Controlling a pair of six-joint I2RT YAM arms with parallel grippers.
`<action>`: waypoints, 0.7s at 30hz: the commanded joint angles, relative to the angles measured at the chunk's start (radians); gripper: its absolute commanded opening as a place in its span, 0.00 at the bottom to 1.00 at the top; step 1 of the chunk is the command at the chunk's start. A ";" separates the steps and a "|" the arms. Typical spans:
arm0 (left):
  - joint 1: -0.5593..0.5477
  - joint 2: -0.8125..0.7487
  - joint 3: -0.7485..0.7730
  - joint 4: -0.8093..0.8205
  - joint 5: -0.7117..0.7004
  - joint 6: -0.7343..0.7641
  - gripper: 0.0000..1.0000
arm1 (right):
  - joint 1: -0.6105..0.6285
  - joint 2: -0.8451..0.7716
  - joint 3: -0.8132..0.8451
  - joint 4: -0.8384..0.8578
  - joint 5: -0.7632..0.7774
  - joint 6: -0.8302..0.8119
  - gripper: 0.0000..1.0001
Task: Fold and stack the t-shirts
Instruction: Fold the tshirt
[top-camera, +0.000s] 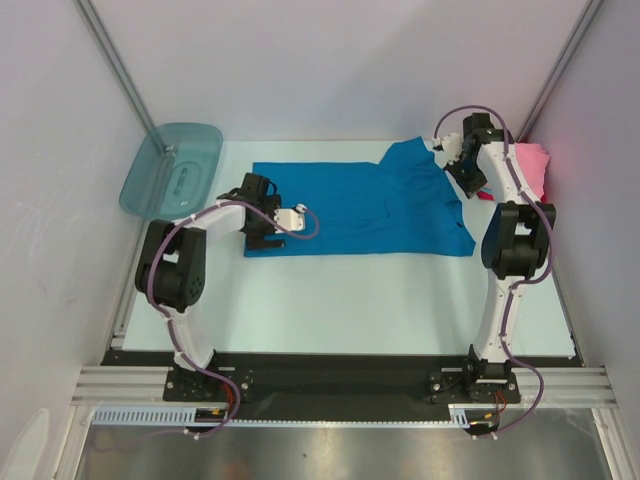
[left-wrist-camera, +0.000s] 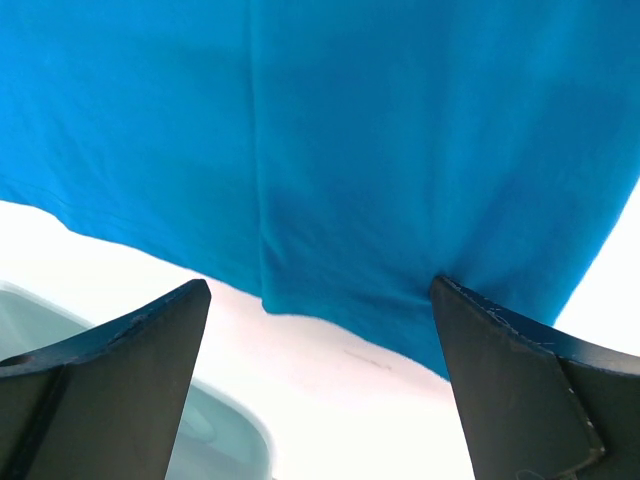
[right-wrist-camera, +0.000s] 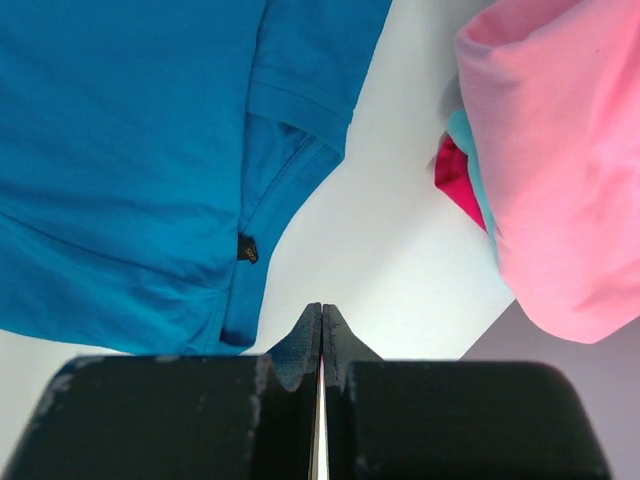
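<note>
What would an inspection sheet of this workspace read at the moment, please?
Surface: white table, no stains seen.
Job's things: bright blue cloth t-shirt spread out, rumpled at its right end; pink cloth t-shirt heaped at the right edge over red and light blue cloth.
Clutter: translucent teal plastic tub at the far left corner.
Grippers: left gripper open at the blue shirt's edge; right gripper shut on nothing, above bare table between the shirts.
Cables: purplish cables loop along both arms.
Surroundings: plain white walls; metal rail at the near edge.
</note>
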 joint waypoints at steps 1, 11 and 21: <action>0.043 0.000 -0.052 -0.159 -0.034 0.058 1.00 | 0.004 0.018 0.044 -0.020 0.011 -0.005 0.01; 0.072 0.100 -0.040 -0.167 -0.178 0.064 1.00 | 0.001 0.030 0.037 -0.020 -0.006 0.002 0.01; 0.103 0.117 -0.034 -0.200 -0.212 0.070 1.00 | -0.007 0.024 0.031 -0.016 -0.015 0.005 0.02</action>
